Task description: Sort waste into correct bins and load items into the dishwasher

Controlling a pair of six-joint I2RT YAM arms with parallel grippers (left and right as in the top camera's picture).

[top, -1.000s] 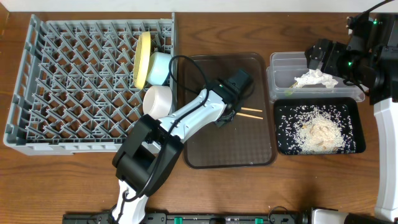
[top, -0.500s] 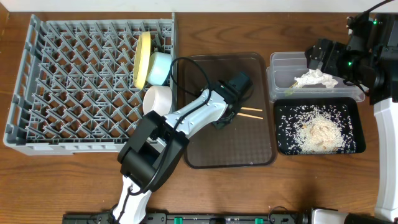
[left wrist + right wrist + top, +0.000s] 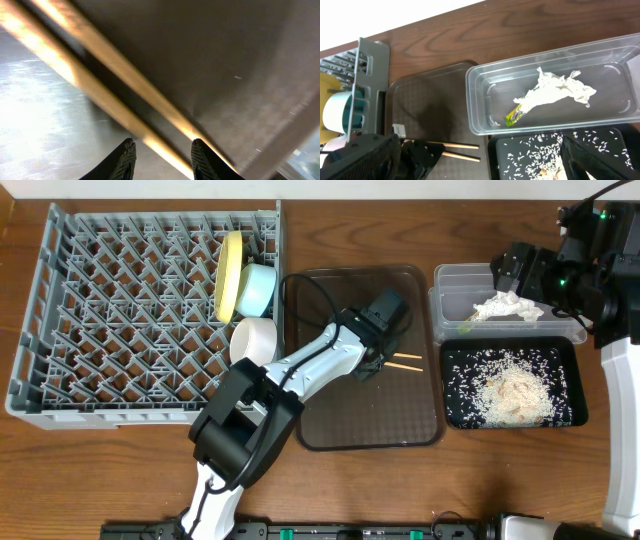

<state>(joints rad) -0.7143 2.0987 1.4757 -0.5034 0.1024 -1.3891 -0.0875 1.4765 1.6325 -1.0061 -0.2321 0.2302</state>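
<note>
Two wooden chopsticks [image 3: 404,361] lie on the brown tray [image 3: 365,415]. My left gripper [image 3: 374,360] is down at their left end. In the left wrist view it [image 3: 162,159] is open, with one blurred chopstick [image 3: 100,95] running between the fingertips [image 3: 126,156]. The yellow plate [image 3: 230,275], light blue bowl [image 3: 257,288] and a white bowl [image 3: 254,340] stand in the grey dishwasher rack [image 3: 120,310]. My right gripper [image 3: 512,272] is open and empty above the clear tub [image 3: 600,107]. The tub holds the napkin [image 3: 555,87] and the green wrapper [image 3: 515,116].
The black tray [image 3: 458,415] in front of the tub holds the rice scraps [image 3: 512,390]. The brown tray lies between the rack and the two bins. My left arm stretches across the tray's left half. The right arm stands at the table's far right edge.
My left arm's elbow has shifted slightly to the right. Its gripper stays at the chopsticks. The right arm has not moved.
</note>
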